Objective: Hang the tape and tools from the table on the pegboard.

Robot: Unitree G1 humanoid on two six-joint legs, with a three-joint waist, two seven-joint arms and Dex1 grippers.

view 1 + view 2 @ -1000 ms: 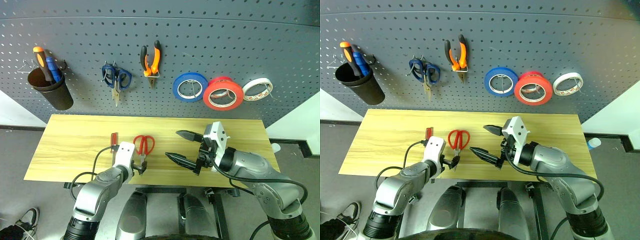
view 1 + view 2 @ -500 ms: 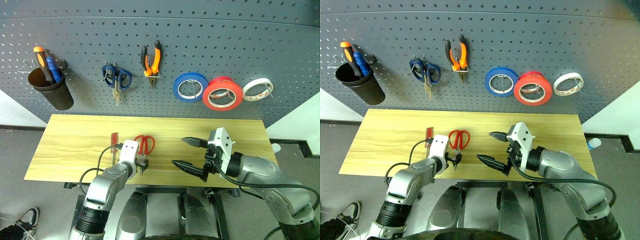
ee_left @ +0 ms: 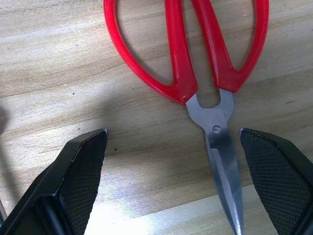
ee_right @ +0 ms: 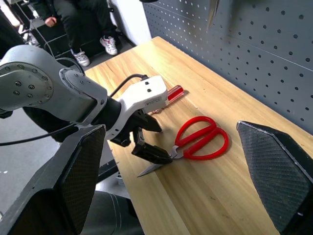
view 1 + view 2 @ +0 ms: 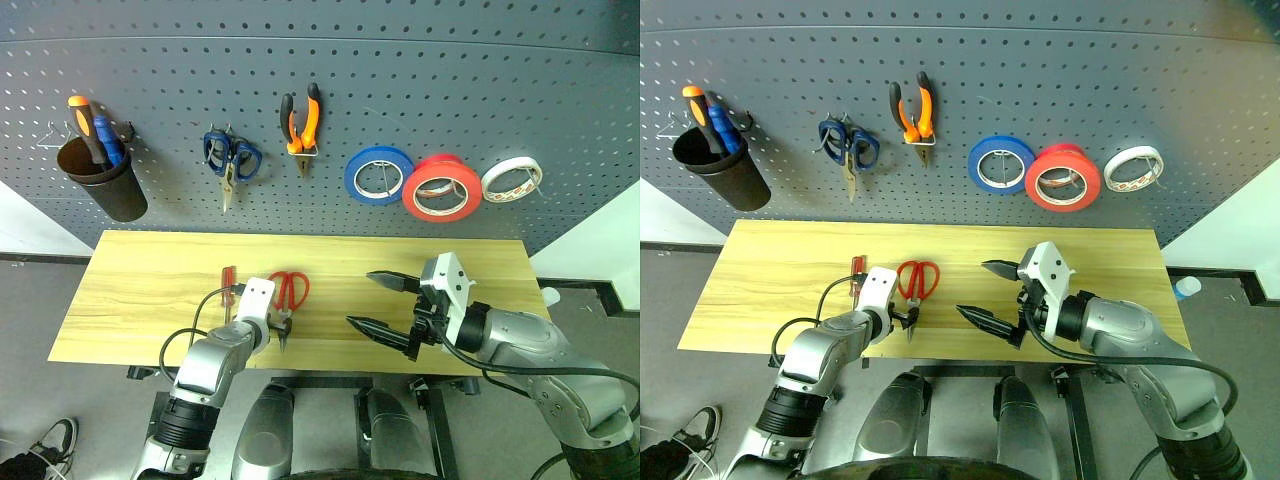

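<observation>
Scissors with red handles point(image 5: 289, 291) are found flat on the table point(image 5: 140, 290), handles toward the pegboard point(image 5: 400, 80) and blades toward the near edge. The left gripper point(image 5: 279, 327) is set directly over the blade end with its fingers spread wide; in the left wrist view the pivot point(image 3: 213, 128) and blades are seen between the two black fingers, closer to one finger than the other, with nothing pinched. The right gripper point(image 5: 378, 301) is held above the table well to the side, also spread and empty.

A poor grasp is judged the main risk: thin, smooth blades lying flush on wood could be skated over or pushed toward the near edge if the fingers are closed off-centre (the blade tips already lie close to that edge). A tilted pickup could also let the handles swing. The slim red-handled screwdriver point(image 5: 228, 288) lies just beside the left gripper and might be nudged.
</observation>
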